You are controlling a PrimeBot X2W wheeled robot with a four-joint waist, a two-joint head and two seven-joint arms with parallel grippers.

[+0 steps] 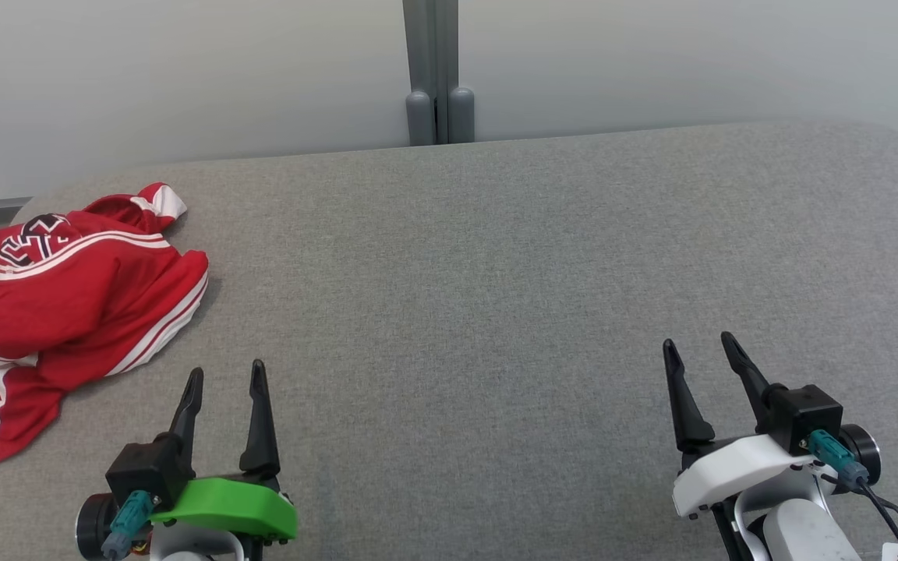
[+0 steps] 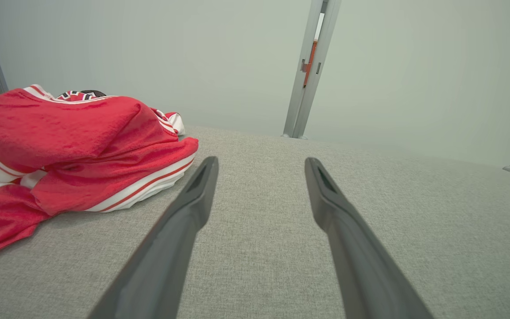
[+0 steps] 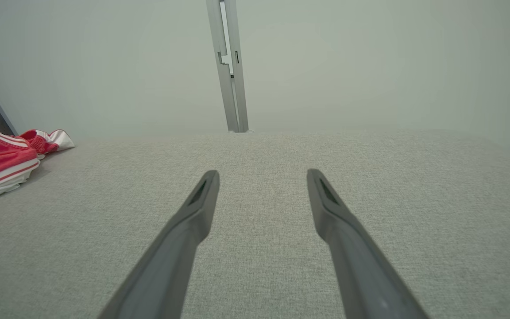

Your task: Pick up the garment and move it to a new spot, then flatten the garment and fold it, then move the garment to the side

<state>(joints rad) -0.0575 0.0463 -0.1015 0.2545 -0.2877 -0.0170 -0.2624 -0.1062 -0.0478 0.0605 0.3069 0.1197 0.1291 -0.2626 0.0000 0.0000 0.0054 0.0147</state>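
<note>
Here, you have a wide grey woven-fabric table [image 1: 496, 273] with rounded far corners, set against pale blank wall panels [image 1: 184, 70] joined by a grey metal post [image 1: 433, 70]. The crumpled red garment with white stripes [image 1: 67, 312] lies at the table's left edge, near the far left corner. Its black, white and red emblem [image 1: 32, 238] is too creased to read. Your left gripper [image 1: 227, 368] and right gripper [image 1: 697, 339] hover by the near edge, fingers apart, holding nothing.
</note>
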